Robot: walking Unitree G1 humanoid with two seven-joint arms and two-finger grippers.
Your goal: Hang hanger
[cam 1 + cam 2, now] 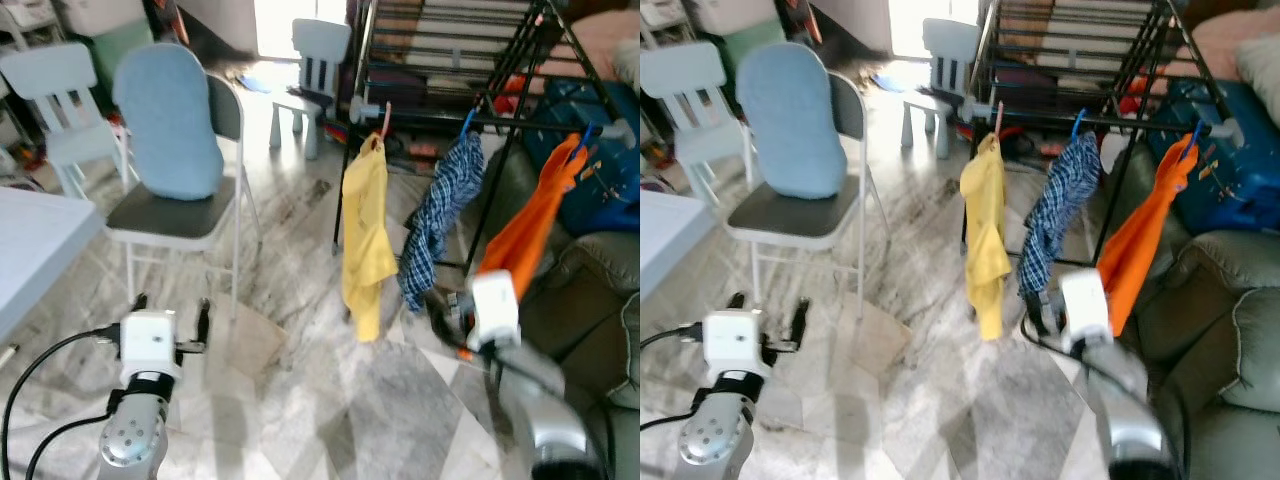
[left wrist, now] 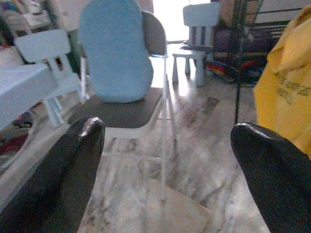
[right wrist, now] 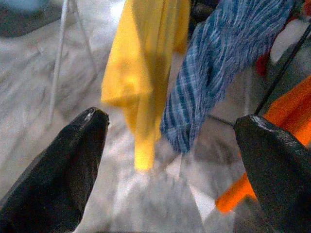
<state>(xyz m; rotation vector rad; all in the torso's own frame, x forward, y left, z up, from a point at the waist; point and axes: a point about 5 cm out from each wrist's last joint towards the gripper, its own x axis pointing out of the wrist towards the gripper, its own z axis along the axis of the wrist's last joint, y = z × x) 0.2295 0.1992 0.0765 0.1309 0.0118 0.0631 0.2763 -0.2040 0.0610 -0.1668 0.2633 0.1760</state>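
A black drying rack (image 1: 430, 120) stands ahead on the right. Three garments hang on hangers from its front rail: a yellow shirt (image 1: 366, 235), a blue plaid shirt (image 1: 440, 215) and an orange garment (image 1: 525, 225). My right gripper (image 1: 445, 320) is low in front of the plaid and orange garments, open and holding nothing; its wrist view looks between the fingers (image 3: 58, 170) at the yellow shirt (image 3: 141, 73) and plaid shirt (image 3: 218, 68). My left gripper (image 1: 172, 310) is raised at lower left, open and empty, pointing toward the chair (image 2: 121, 102).
A folding chair with a light-blue cushion (image 1: 175, 120) stands ahead on the left. A white table corner (image 1: 30, 250) is at far left, and small white chairs (image 1: 315, 60) stand behind. A grey-green sofa (image 1: 590, 300) lies at right, beside the rack. The floor is marble.
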